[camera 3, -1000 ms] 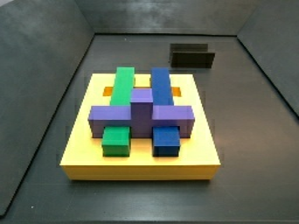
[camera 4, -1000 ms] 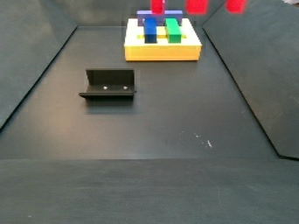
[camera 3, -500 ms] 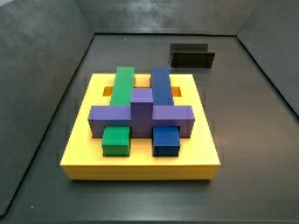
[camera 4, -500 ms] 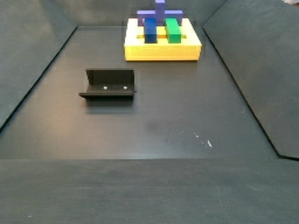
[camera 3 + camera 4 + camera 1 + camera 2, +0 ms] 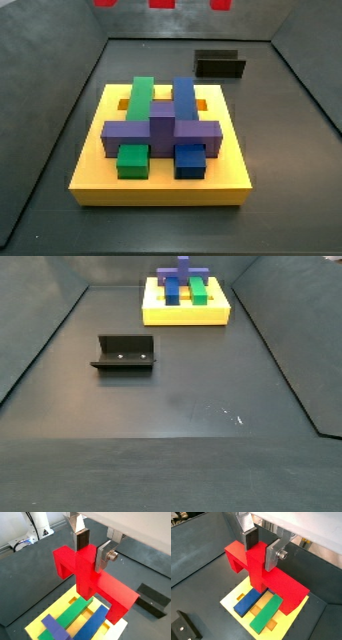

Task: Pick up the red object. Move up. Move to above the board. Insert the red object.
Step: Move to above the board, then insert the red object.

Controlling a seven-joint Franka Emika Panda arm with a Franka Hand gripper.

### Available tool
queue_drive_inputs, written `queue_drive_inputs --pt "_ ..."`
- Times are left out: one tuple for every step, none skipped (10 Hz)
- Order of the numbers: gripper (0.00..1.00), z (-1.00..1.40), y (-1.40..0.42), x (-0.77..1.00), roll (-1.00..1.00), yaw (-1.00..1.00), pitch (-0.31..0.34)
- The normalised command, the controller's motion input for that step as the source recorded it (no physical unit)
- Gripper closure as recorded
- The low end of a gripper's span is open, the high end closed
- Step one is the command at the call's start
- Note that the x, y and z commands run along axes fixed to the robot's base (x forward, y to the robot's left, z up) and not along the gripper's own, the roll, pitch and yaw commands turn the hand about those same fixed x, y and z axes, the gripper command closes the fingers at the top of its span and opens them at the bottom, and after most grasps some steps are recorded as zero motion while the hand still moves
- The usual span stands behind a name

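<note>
We are working over a dark grey floor walled in by low dark panels, and the largest thing on it is the board [image 5: 160,145], a yellow slab carrying a green block [image 5: 136,112], a blue block [image 5: 186,112] and a purple cross-shaped block [image 5: 162,131] laid across them. Beyond it stands the fixture [image 5: 124,353], well apart from the board.

The red object [image 5: 90,582] hangs high over the board; in a side view only the tips of its three legs [image 5: 160,4] show at the upper edge. In both wrist views we see the gripper [image 5: 261,547] closed on the object's upright stub, silver fingers [image 5: 104,556] pressed to either side, with the board's green and blue blocks directly beneath the legs.

We judge the pick and lift are done and we are at the stage of holding above the board. Next we would need to line the three legs up with the open slots, which we cannot clearly make out from here, then descend straight and level, keeping clear of the purple block.
</note>
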Motion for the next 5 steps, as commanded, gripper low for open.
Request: queue_drive_inputs --pt "1.00 0.04 -0.18 0.07 0.03 0.01 0.085" --pt "1.00 -0.16 0.13 -0.15 0.00 -0.01 -0.076" --pt "1.00 -0.37 0.15 0.01 0.09 0.00 0.000" --pt "1.00 -0.79 0.39 0.00 0.18 0.00 -0.041" --pt "1.00 -0.79 0.13 -0.16 0.17 -0.04 -0.123"
